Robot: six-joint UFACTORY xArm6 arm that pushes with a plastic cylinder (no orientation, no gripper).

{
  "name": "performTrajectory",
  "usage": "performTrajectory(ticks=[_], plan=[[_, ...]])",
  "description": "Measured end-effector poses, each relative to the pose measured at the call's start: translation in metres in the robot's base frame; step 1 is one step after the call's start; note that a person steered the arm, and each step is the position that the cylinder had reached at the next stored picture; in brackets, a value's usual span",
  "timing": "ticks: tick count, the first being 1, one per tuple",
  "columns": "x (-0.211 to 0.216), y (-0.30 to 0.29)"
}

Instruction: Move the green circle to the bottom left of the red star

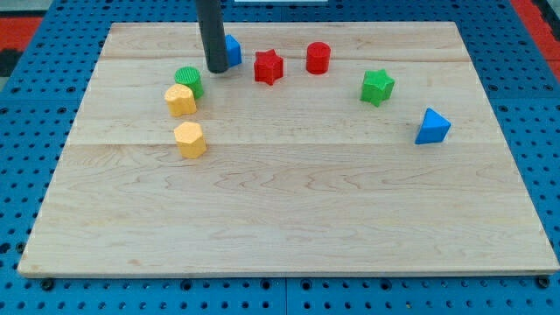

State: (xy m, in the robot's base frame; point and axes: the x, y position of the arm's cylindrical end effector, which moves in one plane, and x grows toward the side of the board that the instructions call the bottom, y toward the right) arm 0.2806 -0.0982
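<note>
The green circle (188, 80) sits at the upper left of the wooden board (289, 192), touching a yellow block (180, 100) just below it. The red star (269, 66) lies to the green circle's right, near the view's top. My tip (216, 69) stands between them, just right of and slightly above the green circle, a small gap away. A blue block (232, 50) is partly hidden behind the rod.
A red cylinder (318, 58) lies right of the red star. A green star (377, 87) and a blue triangle (431, 127) are at the right. A yellow hexagon (189, 139) lies below the yellow block. Blue pegboard surrounds the board.
</note>
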Motion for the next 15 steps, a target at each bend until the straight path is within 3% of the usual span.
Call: performTrajectory(ticks=[1, 2, 4, 7, 8, 9, 10, 11, 12, 13, 15], plan=[[-0.019, 0.002], [-0.021, 0.053], [0.03, 0.068], [0.009, -0.077], [0.037, -0.094], [0.052, -0.048], [0.038, -0.078], [0.036, -0.054], [0.063, -0.001], [0.089, 0.007], [0.099, 0.02]])
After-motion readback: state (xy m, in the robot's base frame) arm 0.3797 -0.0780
